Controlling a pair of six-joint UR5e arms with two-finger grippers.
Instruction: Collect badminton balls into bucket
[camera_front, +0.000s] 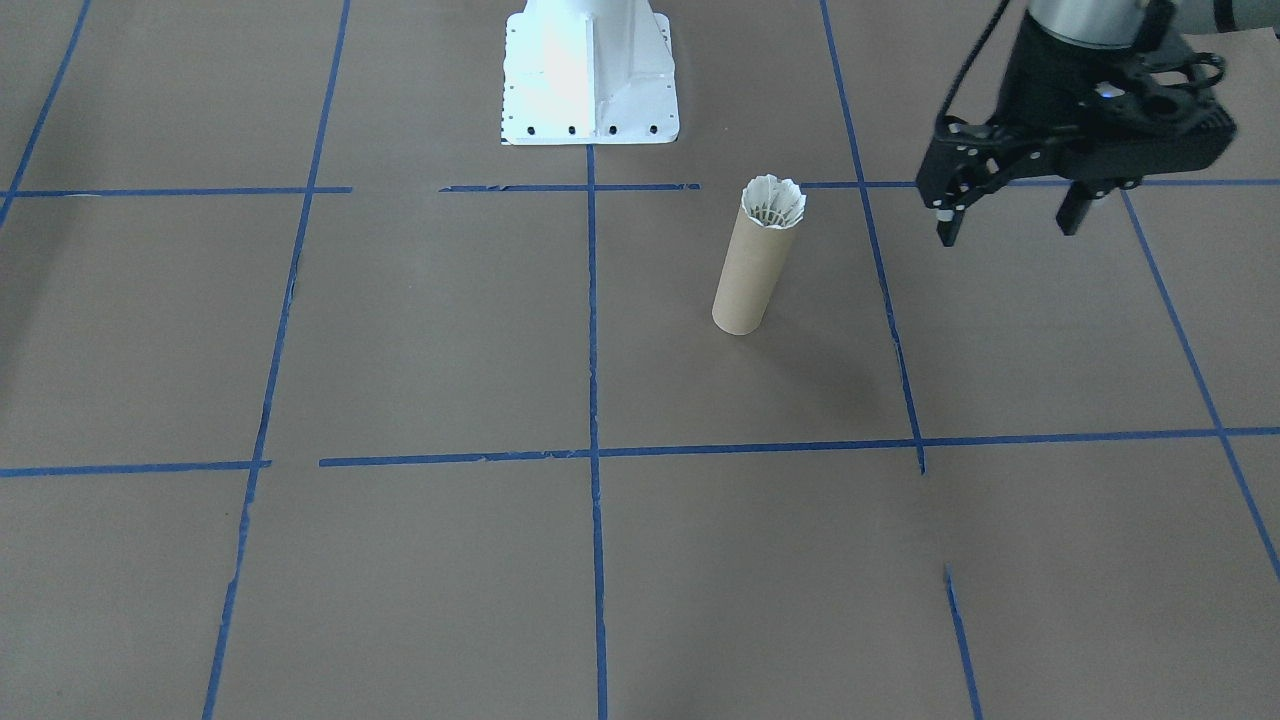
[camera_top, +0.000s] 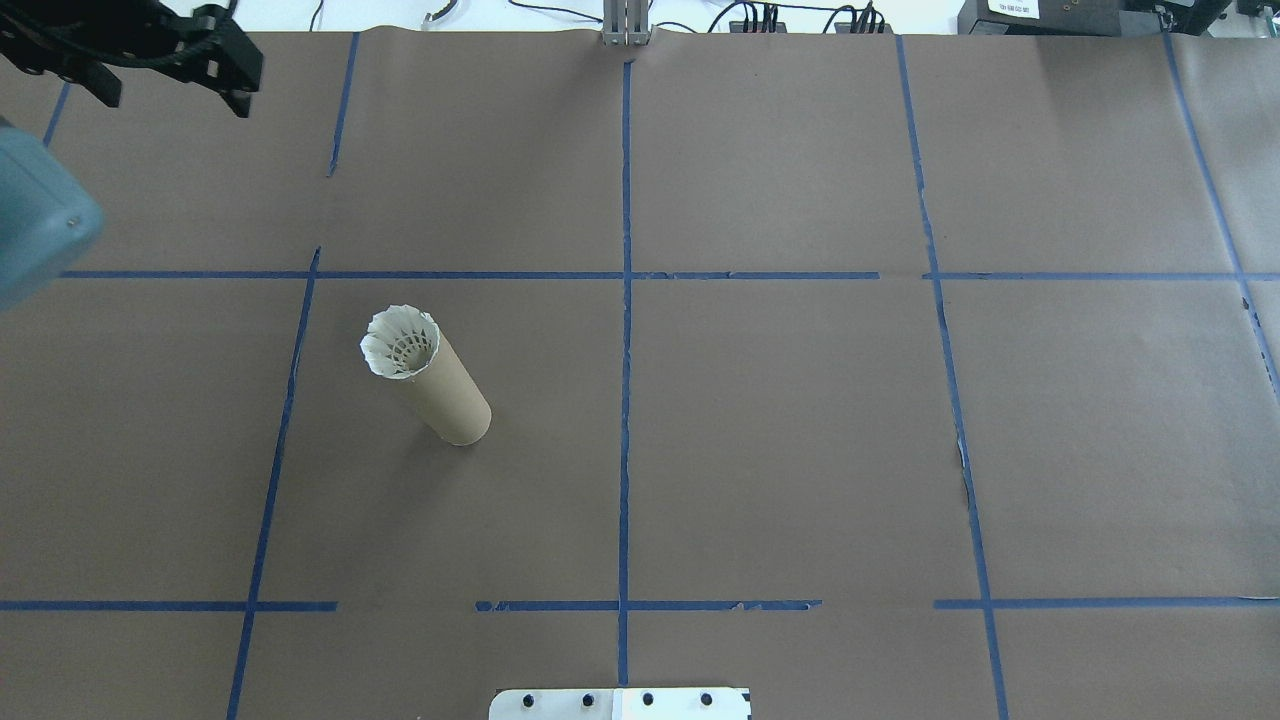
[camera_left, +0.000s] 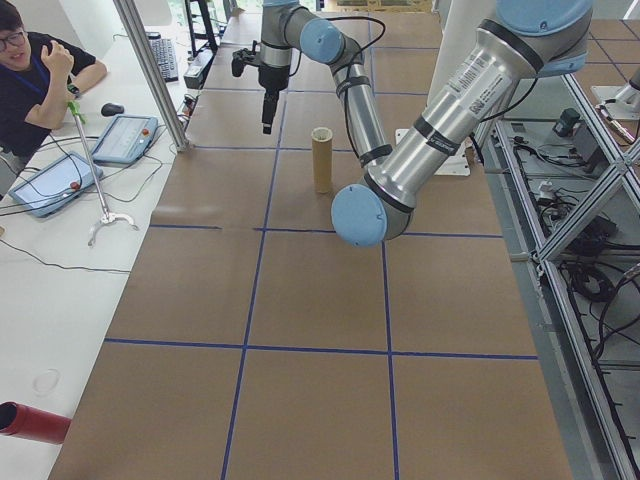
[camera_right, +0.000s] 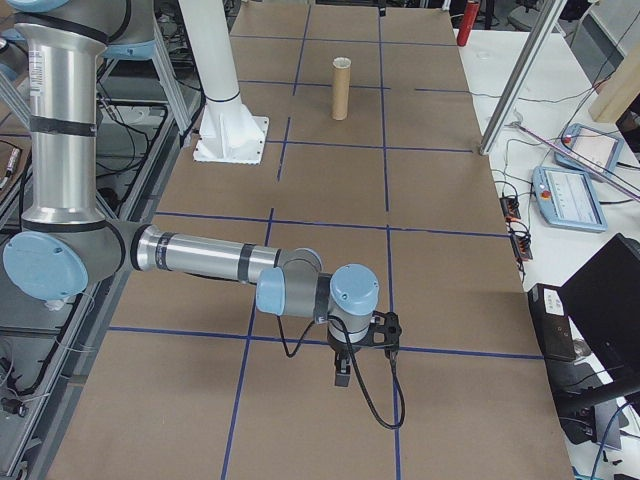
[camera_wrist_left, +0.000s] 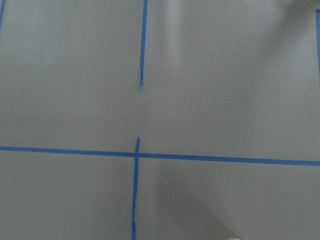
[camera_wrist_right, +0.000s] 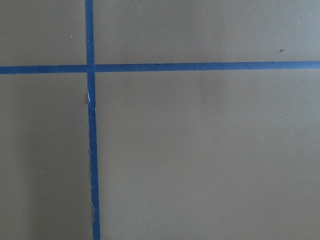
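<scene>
Fingers spread and empty: from my station I see the left end effector (camera_front: 1008, 215) released, hanging above the tabletop (camera_front: 420, 330) well apart from the bucket (camera_front: 752, 272). The right end effector (camera_right: 341, 365) shows only in the side view, low over the near end of the tabletop, so I cannot tell whether it is released or clenched. Moving outward, the bucket stands upright beside a blue tape line (camera_front: 592, 320), and a badminton ball (camera_front: 773, 203) sits in its mouth, feathers flaring just above the rim. I see no loose badminton balls on the tabletop, so I judge the collecting nearly or fully done. My worry is the tall, narrow bucket: a swing of the left arm passing close could clip it and tip it, spilling what is inside. The protruding feathers could also catch a finger.
</scene>
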